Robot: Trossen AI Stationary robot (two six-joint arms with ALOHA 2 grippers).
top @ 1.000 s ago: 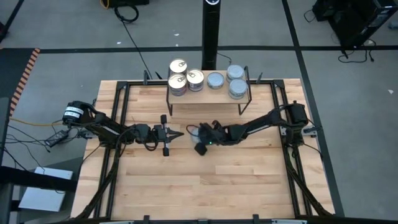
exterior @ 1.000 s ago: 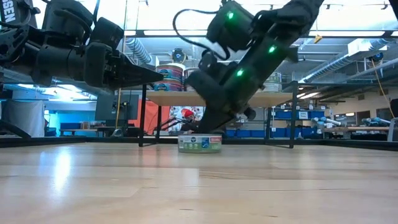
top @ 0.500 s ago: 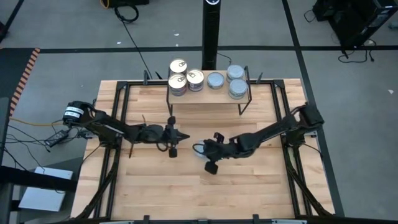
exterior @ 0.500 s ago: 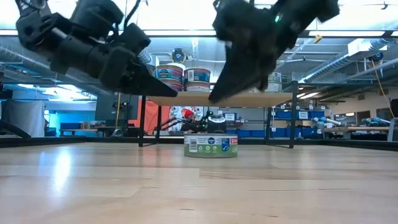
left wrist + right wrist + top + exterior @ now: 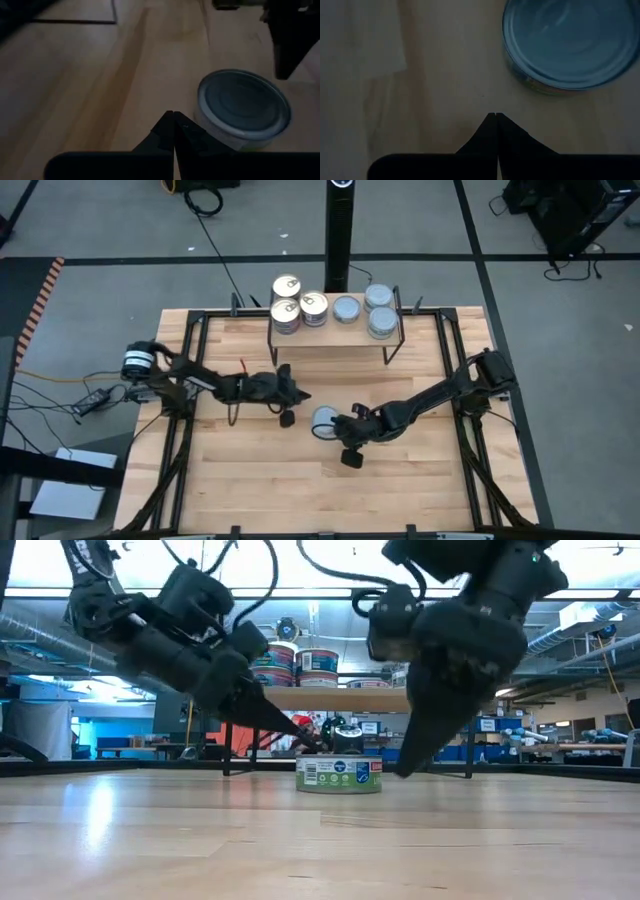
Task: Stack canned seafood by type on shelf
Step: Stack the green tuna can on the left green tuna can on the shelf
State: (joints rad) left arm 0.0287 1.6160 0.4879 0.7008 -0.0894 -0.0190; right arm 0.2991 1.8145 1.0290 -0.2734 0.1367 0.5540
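Observation:
One flat tin with a blue-grey top (image 5: 323, 420) stands alone on the slatted table, also in the low view (image 5: 339, 773). My left gripper (image 5: 303, 396) is shut and slants down toward the tin from the table's left (image 5: 173, 116), just short of it. My right gripper (image 5: 336, 424) is shut, its tips low beside the tin on the right (image 5: 402, 770), apart from it (image 5: 496, 116). The shelf (image 5: 335, 332) at the far side carries three gold-topped tins (image 5: 287, 308) on its left and three blue-grey ones (image 5: 379, 318) on its right.
A black post (image 5: 337, 240) stands behind the shelf. Black frame rails (image 5: 190, 350) run along the table's left and right sides. Bare wood lies between the lone tin and the near edge (image 5: 330, 500).
The lone tin has slid from just in front of the shelf toward the near edge and now stands still. My right gripper went with it toward the near edge, rose off it, then came down at its right. My left gripper has moved right toward the tin and tipped downward.

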